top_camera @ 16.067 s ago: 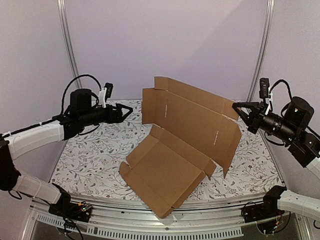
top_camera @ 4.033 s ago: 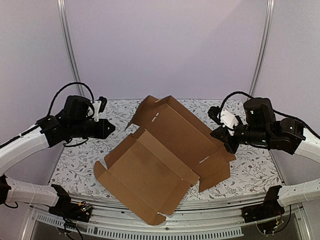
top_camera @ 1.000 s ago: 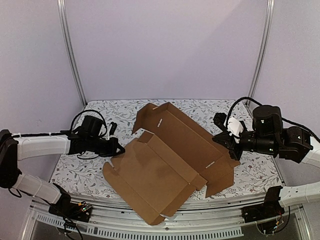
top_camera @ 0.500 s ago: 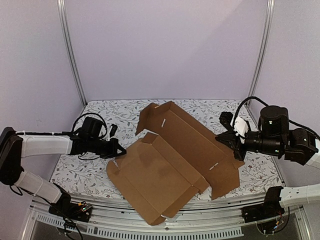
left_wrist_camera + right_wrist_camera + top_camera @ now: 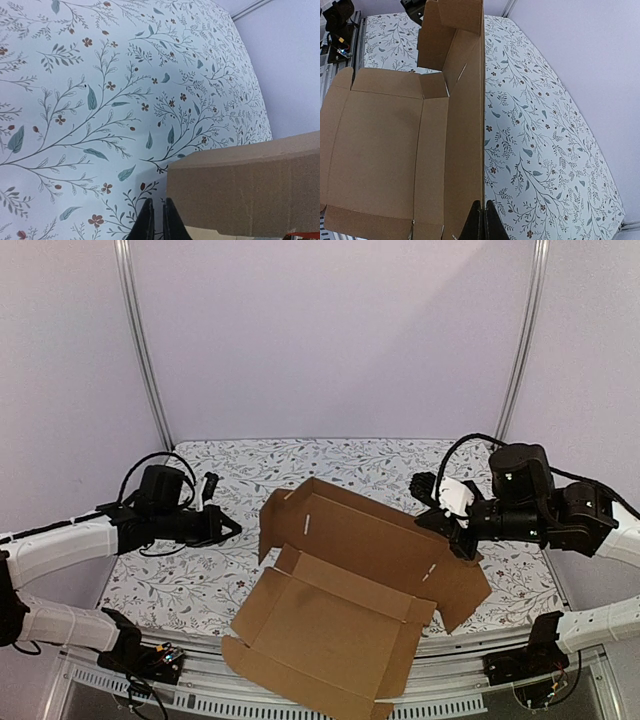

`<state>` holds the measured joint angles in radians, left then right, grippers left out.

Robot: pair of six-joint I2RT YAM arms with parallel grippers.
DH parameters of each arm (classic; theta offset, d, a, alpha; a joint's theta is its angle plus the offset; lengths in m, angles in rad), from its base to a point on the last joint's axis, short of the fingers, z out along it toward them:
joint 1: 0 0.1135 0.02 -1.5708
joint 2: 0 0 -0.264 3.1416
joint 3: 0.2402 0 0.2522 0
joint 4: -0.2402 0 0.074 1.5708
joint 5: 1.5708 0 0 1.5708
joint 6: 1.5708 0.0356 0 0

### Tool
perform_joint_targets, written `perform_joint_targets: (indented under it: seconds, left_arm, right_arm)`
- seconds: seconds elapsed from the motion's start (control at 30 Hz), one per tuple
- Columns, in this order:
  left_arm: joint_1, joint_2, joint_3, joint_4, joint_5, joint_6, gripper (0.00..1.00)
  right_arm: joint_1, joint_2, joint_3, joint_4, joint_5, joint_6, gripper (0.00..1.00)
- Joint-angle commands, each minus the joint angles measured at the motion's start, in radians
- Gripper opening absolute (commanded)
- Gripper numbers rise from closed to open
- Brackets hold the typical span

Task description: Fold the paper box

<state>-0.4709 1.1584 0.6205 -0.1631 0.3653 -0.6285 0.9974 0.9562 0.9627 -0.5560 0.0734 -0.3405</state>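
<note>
**Top view.** The paper box (image 5: pixel 330 625) lies open in the middle of the table (image 5: pixel 180 585). Its flat base panel juts over the near edge and its long rear panel is raised on a slant.

Handling, as a judgement:
- The corrugated sheet is probably light, and stiff within each panel.
- It should hinge freely only along the creases.
- It is likely to slide on the cloth when pushed from one side, and a hard pinch could dent it.
- Take hold of a free panel edge near a corner, or press on the flat face close to a crease, and brace the opposite side.

The left claw (image 5: pixel 228 528) is level with the left end flap, near it but apart. The right claw (image 5: pixel 458 532) sits at the right end of the raised panel and appears to touch it.

**Left wrist view.** The left claw (image 5: pixel 157 225) shows two fingertips (image 5: pixel 146 226) drawn almost together. Only a slit remains between them and nothing is in it, so it reads as clenched on nothing. A cardboard flap of the paper box (image 5: pixel 245 190) stands just to the right of the tips. Contact cannot be confirmed.

**Right wrist view.** The right claw (image 5: pixel 481 220) is clenched, its tips shut on a thin cardboard edge. The top edge of the raised panel of the paper box (image 5: pixel 465 125) runs straight down to the tips. The claw therefore grips the panel by its edge and holds it up. The base panel lies flat to the left.
</note>
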Motion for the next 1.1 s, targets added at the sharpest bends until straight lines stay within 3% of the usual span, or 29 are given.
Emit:
perform_joint_targets:
  seconds: [0.0,0.2,0.43,0.57,0.77,1.07]
  left_arm:
    - [0.016,-0.076,0.033,-0.092,-0.067,0.030,0.08]
    - [0.016,-0.074,0.036,-0.054,-0.033,0.046,0.11]
    - [0.021,0.063,0.047,0.118,0.022,0.039,0.11]
    - [0.020,0.128,0.075,0.232,0.127,0.014,0.10]
    - [-0.008,0.178,0.115,0.255,0.215,0.011,0.10]
    - [-0.075,0.145,0.104,0.208,0.214,0.026,0.09]
  right_arm:
    - [0.008,0.031,0.047,-0.028,0.011,-0.035,0.00]
    - [0.010,0.066,0.083,-0.042,-0.014,-0.066,0.00]
    - [0.009,0.071,0.118,-0.083,-0.104,-0.133,0.00]
    - [0.011,0.082,0.139,-0.102,-0.108,-0.141,0.00]
    - [0.011,0.092,0.145,-0.104,-0.086,-0.132,0.00]
    - [0.010,0.109,0.142,-0.101,-0.023,-0.113,0.00]
